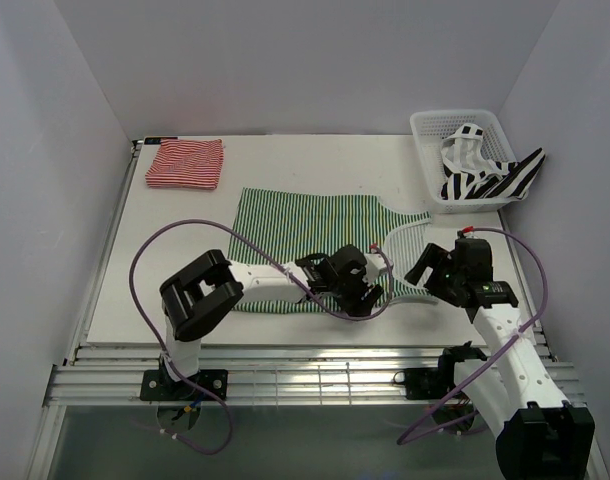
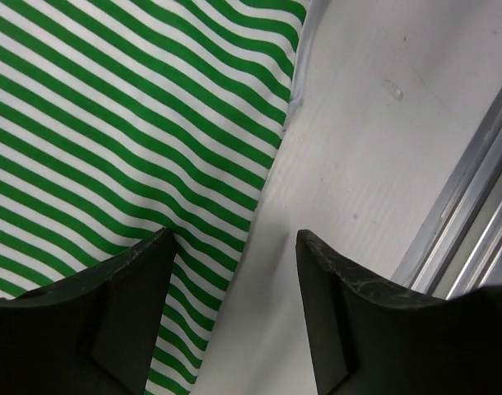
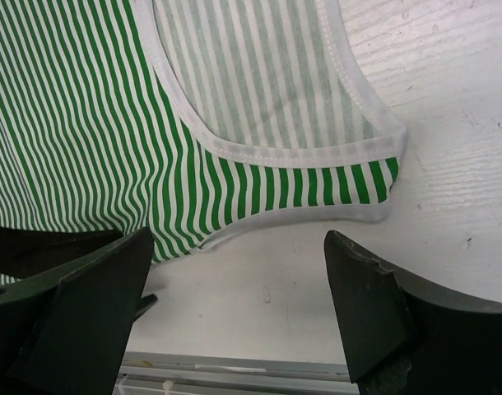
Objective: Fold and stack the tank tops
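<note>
The green-and-white tank top lies spread flat in the middle of the table, its straps pointing right. My left gripper hovers open over its near hem; in the left wrist view the cloth edge runs between the fingers, nothing pinched. My right gripper stands open just in front of the near shoulder strap, with bare table between its jaws. A folded red-and-white tank top rests at the back left. The black-and-white tank top hangs out of the basket.
The white lattice basket stands at the back right corner. The table's near edge with metal rails runs just in front of both grippers. Purple cables loop over the left arm above the table. White walls close in three sides.
</note>
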You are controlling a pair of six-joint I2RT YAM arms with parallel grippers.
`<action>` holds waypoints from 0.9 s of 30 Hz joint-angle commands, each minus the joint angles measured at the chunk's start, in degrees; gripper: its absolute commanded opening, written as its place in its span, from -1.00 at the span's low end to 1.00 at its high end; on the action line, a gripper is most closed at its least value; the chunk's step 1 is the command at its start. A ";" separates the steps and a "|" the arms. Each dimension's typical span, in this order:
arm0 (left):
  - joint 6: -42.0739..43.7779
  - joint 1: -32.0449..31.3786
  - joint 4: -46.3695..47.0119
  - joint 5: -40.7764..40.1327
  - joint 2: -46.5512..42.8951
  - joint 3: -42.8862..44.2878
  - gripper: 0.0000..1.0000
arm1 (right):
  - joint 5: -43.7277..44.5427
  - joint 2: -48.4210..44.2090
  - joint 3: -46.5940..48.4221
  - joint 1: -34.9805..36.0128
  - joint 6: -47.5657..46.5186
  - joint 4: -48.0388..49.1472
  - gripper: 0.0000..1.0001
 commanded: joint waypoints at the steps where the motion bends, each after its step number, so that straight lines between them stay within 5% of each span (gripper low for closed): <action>1: 2.67 0.21 1.87 -1.60 1.60 4.15 0.42 | -3.34 -0.91 -0.49 -0.97 -2.95 -2.21 0.80; 8: 1.62 0.12 2.31 -1.08 4.95 7.40 -0.72 | -3.96 -0.82 -0.40 -1.59 -6.20 -3.53 0.80; 12: 2.23 0.12 0.64 -1.08 6.71 8.72 -1.00 | -4.40 -0.38 -0.49 -1.77 -7.26 -3.62 0.80; 22: -8.03 0.56 -2.25 -1.26 3.29 11.97 -1.00 | -17.40 -2.14 -1.54 -1.77 -12.71 -2.13 0.80; 27: -15.69 6.35 -4.89 8.75 3.55 14.09 -1.00 | -22.59 0.23 -2.16 -0.36 -14.03 0.07 0.80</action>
